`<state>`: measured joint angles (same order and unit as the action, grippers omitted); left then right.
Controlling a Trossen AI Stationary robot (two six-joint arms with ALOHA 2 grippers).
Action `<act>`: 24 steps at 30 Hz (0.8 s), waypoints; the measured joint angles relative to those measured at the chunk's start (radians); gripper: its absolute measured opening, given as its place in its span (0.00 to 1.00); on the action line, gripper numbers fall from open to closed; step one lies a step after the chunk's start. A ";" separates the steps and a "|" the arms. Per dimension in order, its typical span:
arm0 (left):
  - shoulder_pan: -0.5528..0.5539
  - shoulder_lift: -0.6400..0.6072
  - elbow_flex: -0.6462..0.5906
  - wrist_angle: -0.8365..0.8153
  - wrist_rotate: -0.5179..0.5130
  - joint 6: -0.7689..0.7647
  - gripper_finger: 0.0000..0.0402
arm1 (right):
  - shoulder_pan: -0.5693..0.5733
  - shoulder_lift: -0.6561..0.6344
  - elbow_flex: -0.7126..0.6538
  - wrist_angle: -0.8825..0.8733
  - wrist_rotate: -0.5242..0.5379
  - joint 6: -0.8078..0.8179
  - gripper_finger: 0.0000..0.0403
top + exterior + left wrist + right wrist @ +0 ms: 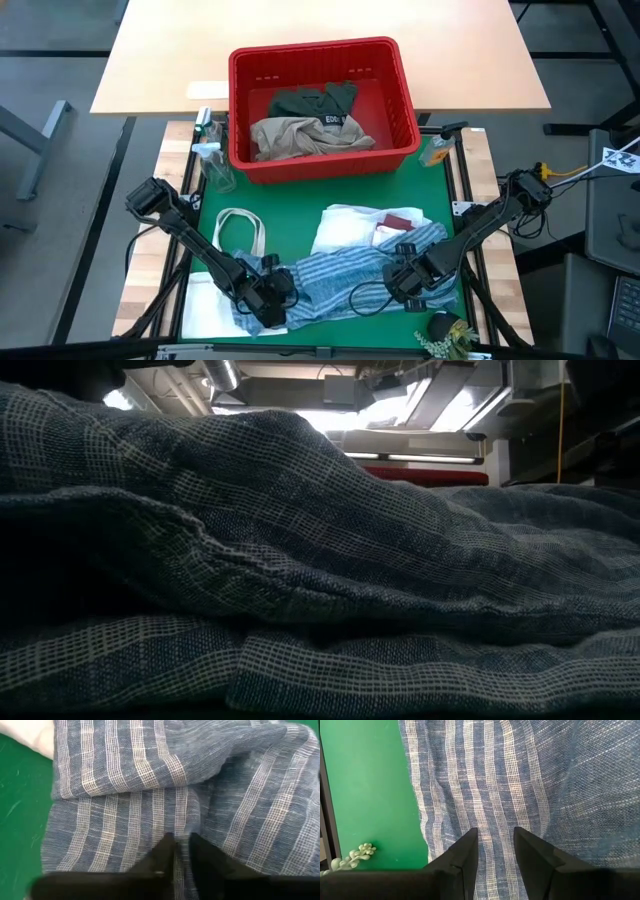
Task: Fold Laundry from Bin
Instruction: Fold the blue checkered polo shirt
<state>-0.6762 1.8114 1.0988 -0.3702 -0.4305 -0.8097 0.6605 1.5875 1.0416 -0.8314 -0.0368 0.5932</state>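
Observation:
A blue-and-white striped garment (345, 275) lies crumpled along the near part of the green mat and fills the low view (320, 540). My left gripper (272, 300) is at its left end, still closing over the cloth (182, 851). My right gripper (408, 288) stands over its right part, pointing down, fingers apart, with flat striped cloth (495, 837) showing between them. Whether it touches the cloth, I cannot tell. The red bin (325, 160) at the far side holds a dark green garment (318, 100) and a beige one (305, 135). My left gripper has not yet pinched the striped garment (183, 837) between its two fingers, near the garment's left end. The fingers (165, 855) come slanting down from the far left. The garment lies slack on the mat.
A white garment (350, 225) with a maroon piece (398, 220) on it lies between the bin and the striped cloth. A white tote bag (215, 295) with looped handles lies at the left. Bottles (210, 150) stand left of the bin, a small plant sprig (352, 856) at the near right.

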 joint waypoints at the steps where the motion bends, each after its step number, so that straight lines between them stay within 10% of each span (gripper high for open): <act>1: 0.000 0.000 0.000 -0.001 -0.001 -0.006 0.08 | 0.000 0.000 0.000 0.000 0.000 0.000 0.31; 24: -0.119 -0.047 0.049 -0.005 0.221 -0.208 0.00 | 0.001 -0.001 -0.065 -0.008 -0.010 0.030 0.31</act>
<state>-0.7949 1.7645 1.1477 -0.3748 -0.2093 -1.0178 0.6613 1.5864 0.9764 -0.8395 -0.0467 0.6231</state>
